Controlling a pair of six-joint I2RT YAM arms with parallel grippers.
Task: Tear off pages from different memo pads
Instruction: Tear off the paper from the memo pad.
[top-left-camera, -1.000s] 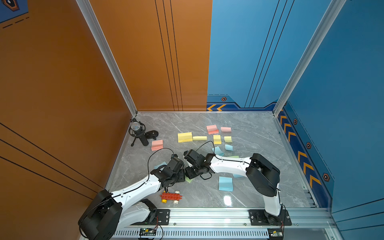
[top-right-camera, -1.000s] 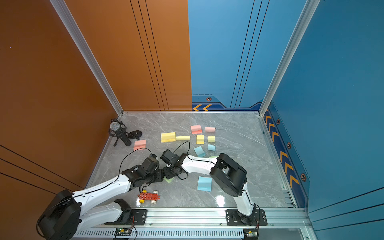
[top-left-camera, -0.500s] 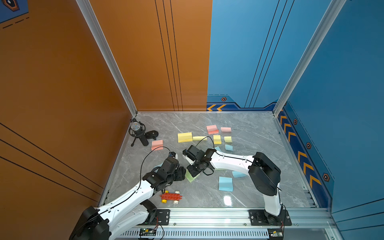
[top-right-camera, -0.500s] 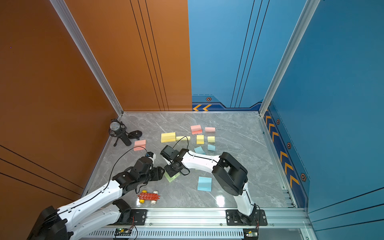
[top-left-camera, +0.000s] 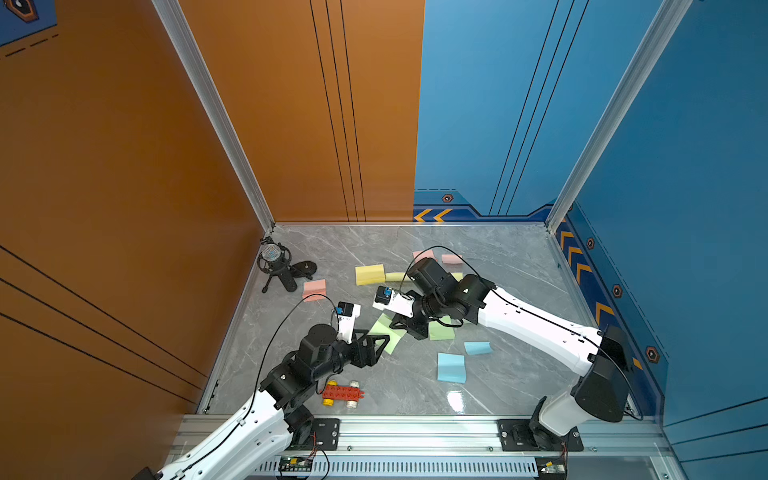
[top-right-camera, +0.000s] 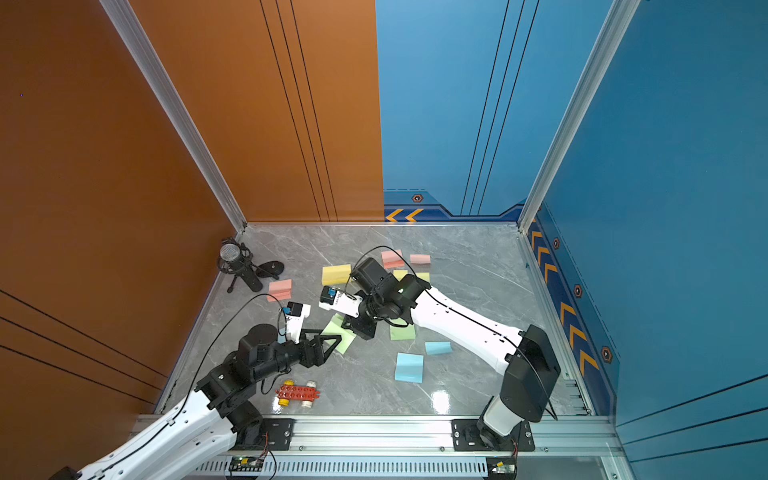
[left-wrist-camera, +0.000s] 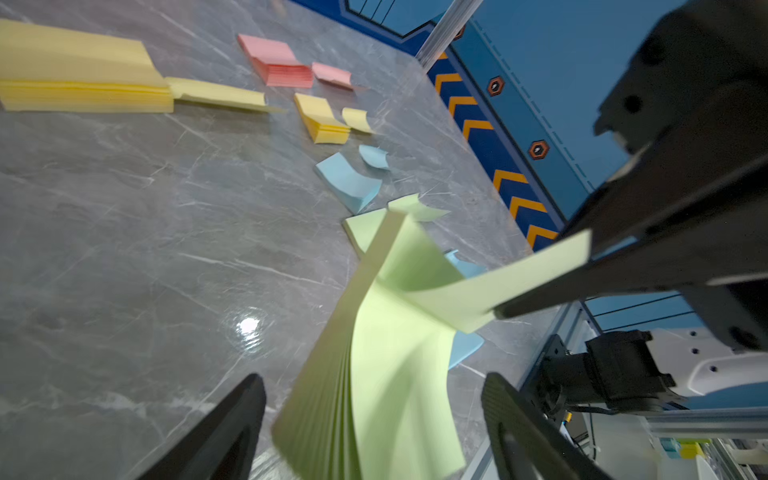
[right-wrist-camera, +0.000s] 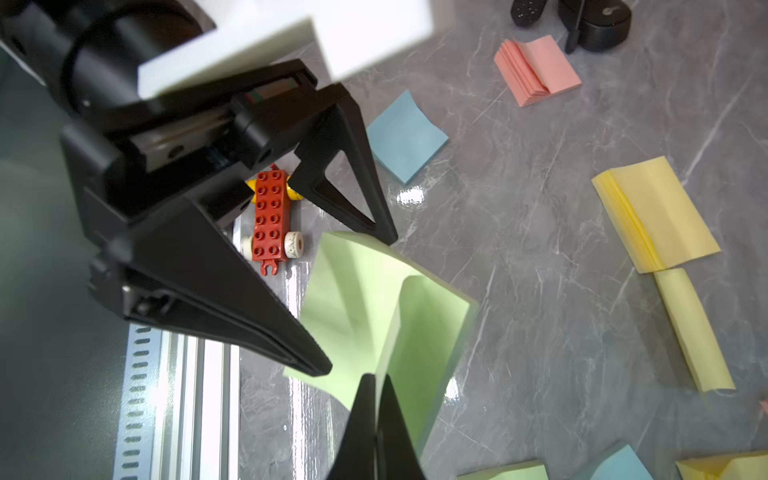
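A green memo pad (top-left-camera: 384, 336) (top-right-camera: 340, 338) hangs in the air between both arms. My left gripper (left-wrist-camera: 374, 380) (top-left-camera: 380, 347) is open, its fingers (left-wrist-camera: 232, 419) standing either side of the pad (left-wrist-camera: 328, 399) without pressing it. My right gripper (right-wrist-camera: 376, 380) (top-left-camera: 409, 330) is shut on the pad's top green page (right-wrist-camera: 419, 332) (left-wrist-camera: 478, 291), which curls up off the block while one edge stays attached. Other memo pads, yellow (top-left-camera: 370, 274), pink (top-left-camera: 314, 289) and blue (top-left-camera: 451, 368), lie around, with loose pages beside them.
A red toy brick car (top-left-camera: 343, 392) sits near the front rail beside the left arm. A microphone on a small tripod (top-left-camera: 276, 266) stands at the back left. A loose blue page (top-left-camera: 477, 348) and a green sheet (top-left-camera: 440, 332) lie under the right arm.
My left jaws have spread wide around the green pad. My right jaws have closed on its top page and drawn it upward, bending it away from the block.
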